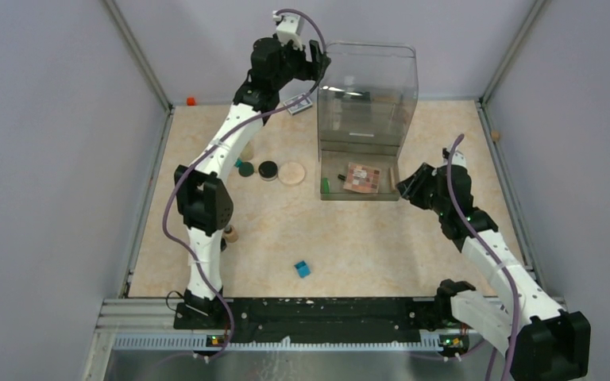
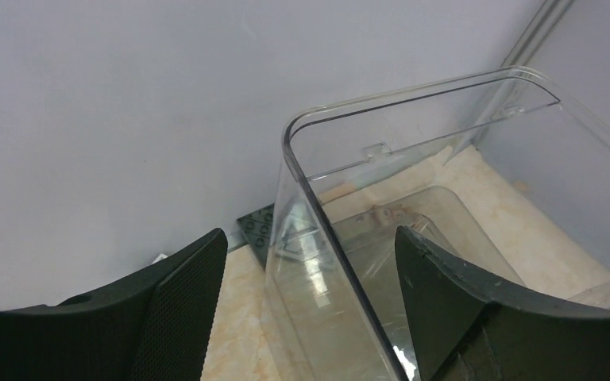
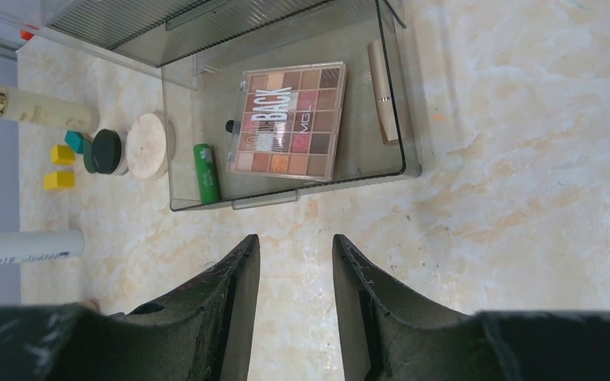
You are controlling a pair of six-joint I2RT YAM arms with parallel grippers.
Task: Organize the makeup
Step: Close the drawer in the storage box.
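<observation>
L hand spread over organizer rim | R hand empty | palette inside

Lab test cell: grey panels enclose the tabletop.

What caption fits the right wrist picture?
Right gripper, open, faces a clear plastic organizer holding a pinkish checkered palette and green tube.

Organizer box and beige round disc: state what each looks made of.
Organizer box: likely clear hard plastic, glossy; its walls are see-through and the rim catches highlights. Beige round disc: matte, faintly mottled surface, possibly plastic or pressed powder; cannot tell which.
</observation>
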